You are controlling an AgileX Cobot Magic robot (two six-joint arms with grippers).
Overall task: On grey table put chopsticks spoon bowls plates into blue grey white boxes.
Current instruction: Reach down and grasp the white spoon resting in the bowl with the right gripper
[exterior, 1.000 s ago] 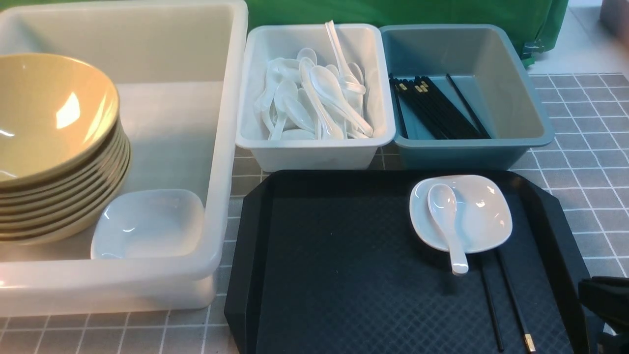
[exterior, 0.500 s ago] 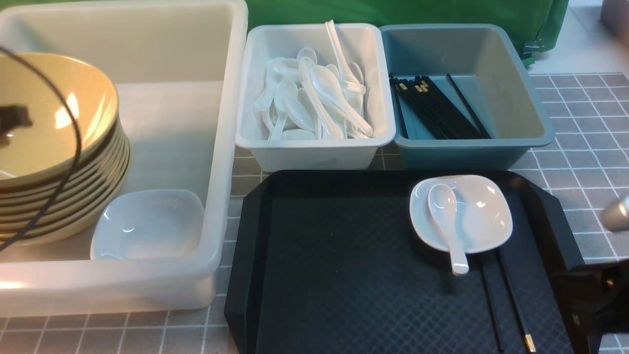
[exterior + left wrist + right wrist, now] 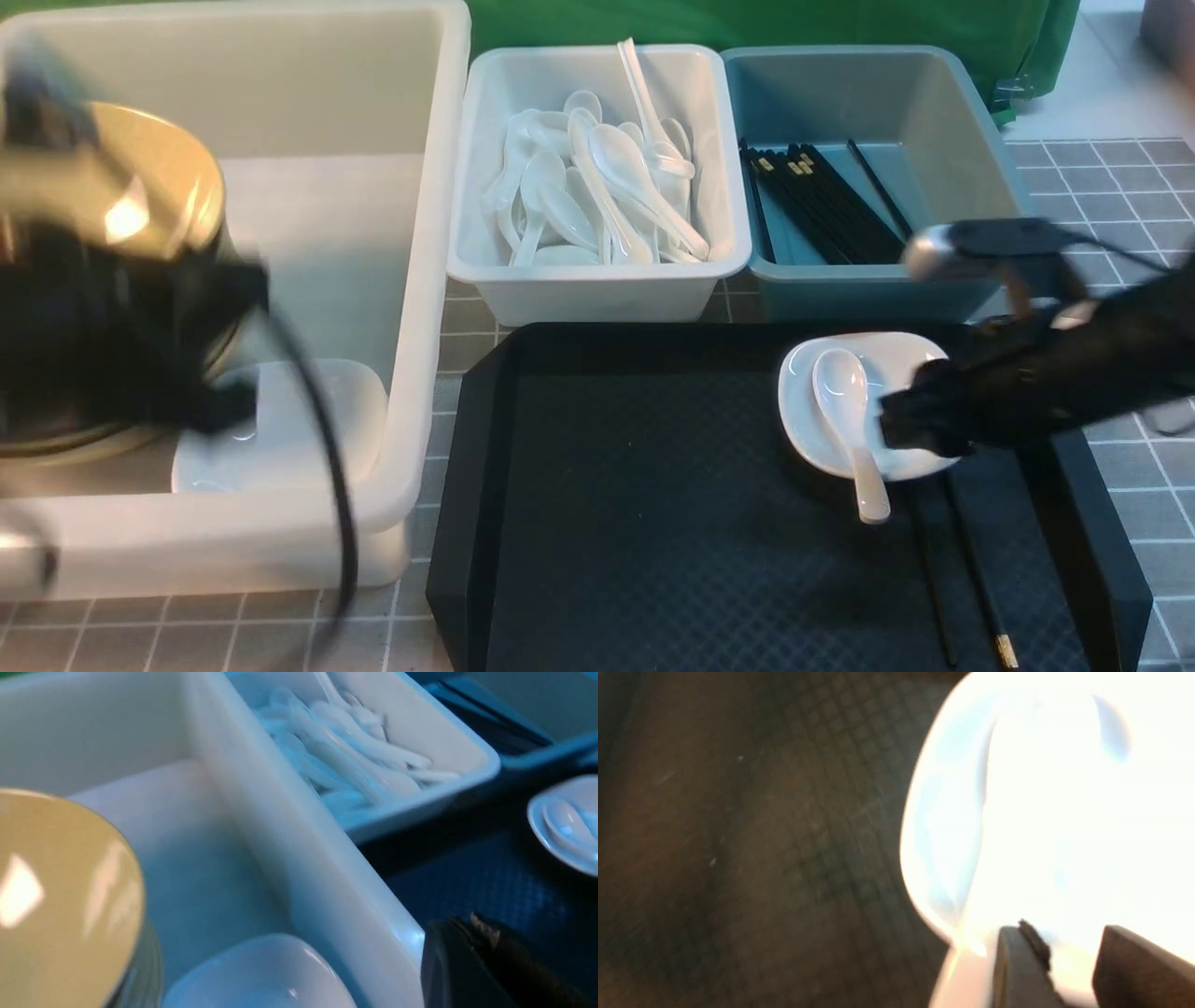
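Front: right end effector (image 3: 920, 420) hangs over the right half of the plate (image 3: 892, 359) on the tray (image 3: 653, 523). Spoon (image 3: 845, 401) lies in the plate just to its left. Its long axis runs far-to-near, handle toward the robot and overhanging the rim. Chopsticks (image 3: 976, 569) sit on its near side, same axis. Left arm (image 3: 112, 327) is a blur over the tub (image 3: 439, 187), well apart, so I'd give this to the right arm.

Left wrist: left end effector (image 3: 474, 938) pinched closed, empty. Bowls (image 3: 60, 896) close by, plate with spoon well beyond it.

Right wrist: jaws parted, gap visible, nothing clamped. Plate is washed out and the spoon can't be separated from it. Only front gives the spoon's axis.
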